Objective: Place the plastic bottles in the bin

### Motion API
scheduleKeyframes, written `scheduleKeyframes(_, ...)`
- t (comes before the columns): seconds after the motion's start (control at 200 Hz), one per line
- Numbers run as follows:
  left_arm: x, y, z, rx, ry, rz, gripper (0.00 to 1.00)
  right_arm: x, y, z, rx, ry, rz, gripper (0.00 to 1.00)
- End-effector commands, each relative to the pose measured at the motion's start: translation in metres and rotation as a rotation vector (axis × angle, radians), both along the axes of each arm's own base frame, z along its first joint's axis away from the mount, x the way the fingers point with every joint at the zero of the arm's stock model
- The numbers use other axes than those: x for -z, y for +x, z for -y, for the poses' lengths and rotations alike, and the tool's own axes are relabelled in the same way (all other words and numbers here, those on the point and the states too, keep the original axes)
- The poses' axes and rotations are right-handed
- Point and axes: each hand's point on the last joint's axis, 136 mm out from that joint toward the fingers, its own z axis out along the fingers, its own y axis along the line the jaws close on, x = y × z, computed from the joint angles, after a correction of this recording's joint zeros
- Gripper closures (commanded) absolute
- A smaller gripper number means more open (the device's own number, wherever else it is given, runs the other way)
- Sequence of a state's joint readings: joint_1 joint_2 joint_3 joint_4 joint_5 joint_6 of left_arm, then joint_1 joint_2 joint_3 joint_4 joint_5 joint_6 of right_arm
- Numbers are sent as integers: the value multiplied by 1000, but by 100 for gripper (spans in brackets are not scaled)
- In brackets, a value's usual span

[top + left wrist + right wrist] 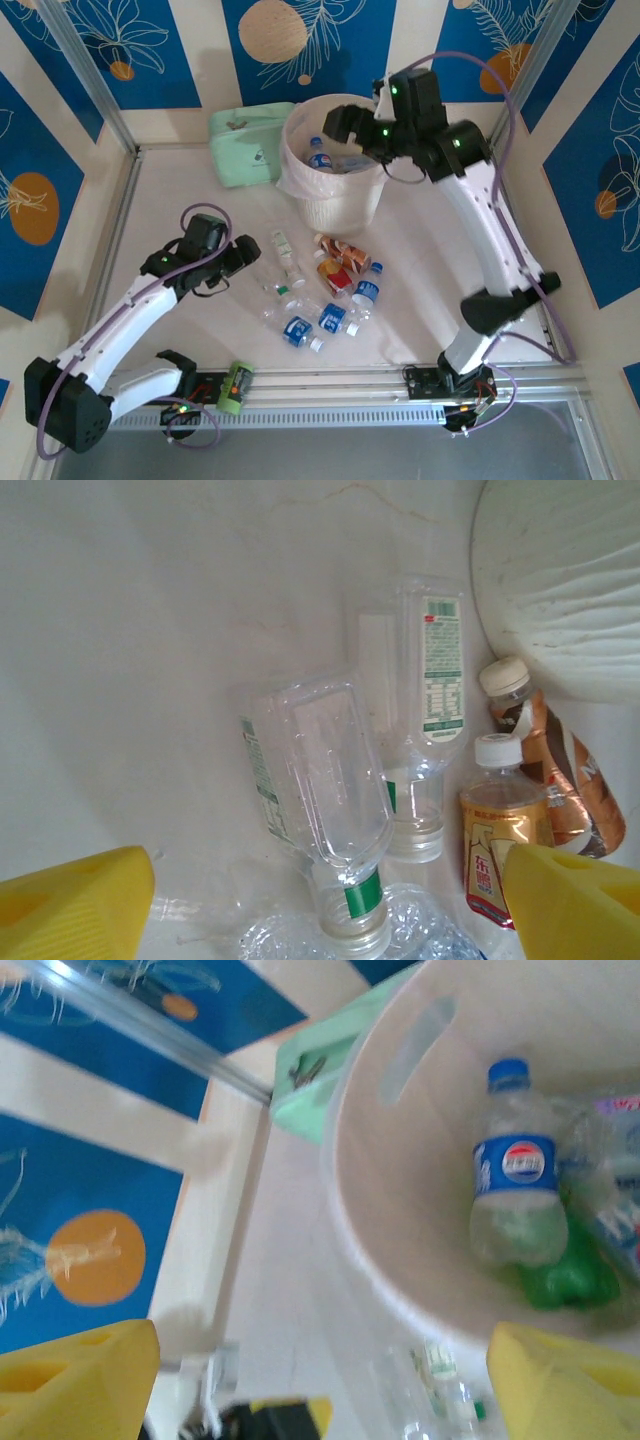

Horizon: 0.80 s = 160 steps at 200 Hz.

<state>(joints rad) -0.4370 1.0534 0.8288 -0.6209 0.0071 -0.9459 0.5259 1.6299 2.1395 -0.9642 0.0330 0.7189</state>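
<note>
A pale-green pouch (pixel 250 145) lies just beside the bin (pixel 335 208), at its upper left. Loose bottles (pixel 325 290) lie mid-frame below the bin: clear, blue-labelled, orange-brown (all on their sides). In the bin, a blue-capped bottle (pixel 515 1200) lies against a green bottle (pixel 565 1280). The left gripper (pixel 243 256), wide and empty, sits left of the pile. The right gripper (pixel 350 125), wide and empty, hangs over the bin.
</note>
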Motion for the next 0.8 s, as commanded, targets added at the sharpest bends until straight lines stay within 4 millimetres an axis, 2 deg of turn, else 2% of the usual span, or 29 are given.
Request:
scheduleKeyframes(0.0,13,6,6,-21,-49,-37,13,23,-33,6,-8,-121,35,14)
scheduleKeyframes(0.165,31,15,12,-32,-54,-78,14,59,-89,-8,-84,-98,13,14)
scheduleKeyframes(0.35,45,27,19,-51,-59,-113,12,100,-126,-17,-134,-116,-42,14)
scheduleKeyframes(0.45,56,34,23,-53,-52,-146,13,121,-136,-19,-149,-157,-83,14)
scheduleKeyframes(0.525,63,37,23,-66,-40,-173,14,130,-139,-20,-150,-177,-101,14)
scheduleKeyframes(0.795,85,46,21,-96,14,-235,17,137,-132,-41,-181,-168,-128,14)
